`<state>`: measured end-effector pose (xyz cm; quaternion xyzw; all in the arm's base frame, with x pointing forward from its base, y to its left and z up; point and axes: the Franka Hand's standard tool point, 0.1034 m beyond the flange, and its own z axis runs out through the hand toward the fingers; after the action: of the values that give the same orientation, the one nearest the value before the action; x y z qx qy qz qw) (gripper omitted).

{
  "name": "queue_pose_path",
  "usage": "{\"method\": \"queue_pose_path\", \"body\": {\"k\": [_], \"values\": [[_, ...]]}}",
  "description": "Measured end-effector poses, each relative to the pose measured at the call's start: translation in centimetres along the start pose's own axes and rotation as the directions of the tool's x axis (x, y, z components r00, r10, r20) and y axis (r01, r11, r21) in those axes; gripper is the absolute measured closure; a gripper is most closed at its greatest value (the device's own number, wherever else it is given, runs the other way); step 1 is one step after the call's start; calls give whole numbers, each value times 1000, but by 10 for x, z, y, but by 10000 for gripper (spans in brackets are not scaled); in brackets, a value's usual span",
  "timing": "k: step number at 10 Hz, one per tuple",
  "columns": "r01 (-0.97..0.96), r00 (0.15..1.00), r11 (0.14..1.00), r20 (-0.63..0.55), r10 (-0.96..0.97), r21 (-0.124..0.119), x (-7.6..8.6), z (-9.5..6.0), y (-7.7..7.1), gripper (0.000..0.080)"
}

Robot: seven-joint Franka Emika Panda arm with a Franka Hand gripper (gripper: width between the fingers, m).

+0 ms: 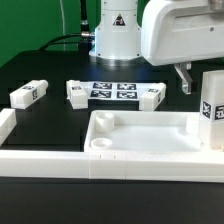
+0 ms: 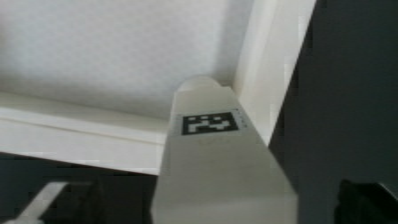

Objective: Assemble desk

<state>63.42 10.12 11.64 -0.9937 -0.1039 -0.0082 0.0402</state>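
Note:
The white desk top [image 1: 150,150] lies at the front of the exterior view, rim up, with a round socket [image 1: 100,145] at its near left corner. My gripper [image 1: 207,82] is at the exterior view's right, open around a tagged white leg [image 1: 212,112] that is upright over the top's right end. In the wrist view the leg [image 2: 214,150] runs out from between my dark fingers [image 2: 365,205] to the tray's rim [image 2: 267,60]. Whether the leg touches the tray is not clear. Three more legs lie on the black table: one at the left [image 1: 28,94], two [image 1: 78,92] [image 1: 152,97] beside the marker board.
The marker board [image 1: 112,90] lies flat behind the desk top. The robot's white base [image 1: 115,35] stands at the back. A long white border rail [image 1: 40,160] runs along the front left, with a short rail [image 1: 6,125] at the left edge.

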Motion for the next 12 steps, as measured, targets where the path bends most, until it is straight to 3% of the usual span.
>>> {"method": "queue_pose_path", "body": {"k": [1, 3, 4, 5, 7, 10, 12], "values": [[52, 999, 999, 1, -52, 0, 0, 0, 0, 150], [44, 999, 999, 0, -44, 2, 0, 0, 0, 408], [44, 999, 999, 0, -44, 1, 0, 0, 1, 408], [38, 999, 999, 0, -38, 2, 0, 0, 1, 511], [5, 1000, 1000, 0, -5, 2, 0, 0, 1, 511], [-199, 980, 980, 1, 199, 6, 0, 0, 1, 511], [-370, 929, 928, 12, 370, 33, -1, 1, 3, 511]]}}
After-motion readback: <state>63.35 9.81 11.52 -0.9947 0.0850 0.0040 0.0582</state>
